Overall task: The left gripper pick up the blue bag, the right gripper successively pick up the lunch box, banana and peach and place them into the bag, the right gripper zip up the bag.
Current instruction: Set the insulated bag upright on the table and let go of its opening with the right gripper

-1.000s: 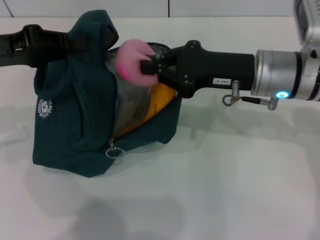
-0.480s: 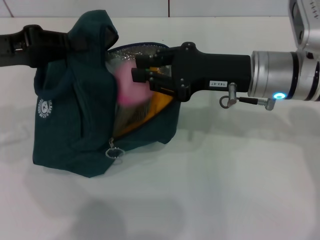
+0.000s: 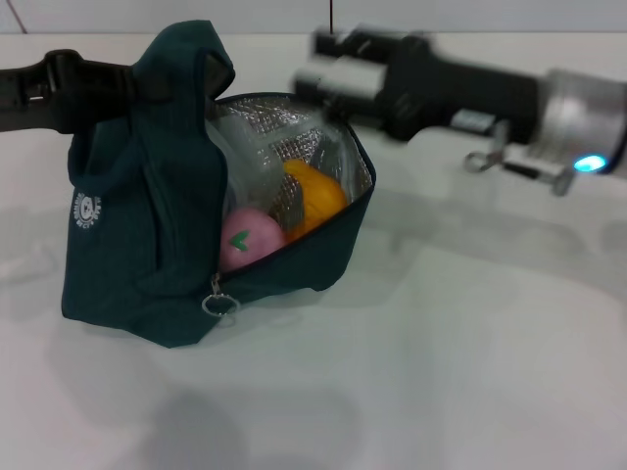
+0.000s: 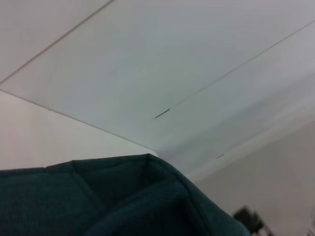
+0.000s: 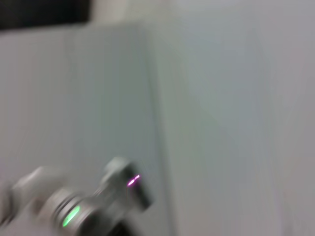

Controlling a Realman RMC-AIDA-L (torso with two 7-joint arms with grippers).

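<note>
The blue bag (image 3: pixel 157 225) stands on the white table (image 3: pixel 411 372) with its mouth open and the silver foil lining (image 3: pixel 284 132) exposed. The left gripper (image 3: pixel 118 83) comes in from the left and meets the bag's raised upper fabric near the handle; its fingertips are hidden by the cloth, so it cannot be told whether they are clamped on it, though the lifted fabric suggests a hold. The left wrist view shows only a fold of the same teal cloth against the pale wall.

Inside the bag, the peach (image 3: pixel 250 240) lies low at the front, just behind the zipper line. The banana (image 3: pixel 313 196) rests beside it, against the lining. A clear plastic shape (image 3: pixel 250 166) behind the peach is probably the lunch box, but its lid and label are not visible.

The right gripper (image 3: pixel 328 59) is above and to the right of the bag's mouth, apart from it and blurred by motion — its claw carries nothing visible, and is open.

Assessment: loading appears complete, with all three items inside. The remaining step is closure — the zipper ring pull (image 3: pixel 217 304) hangs at the bag's lower front, untouched, and the zipper is fully undone.
</note>
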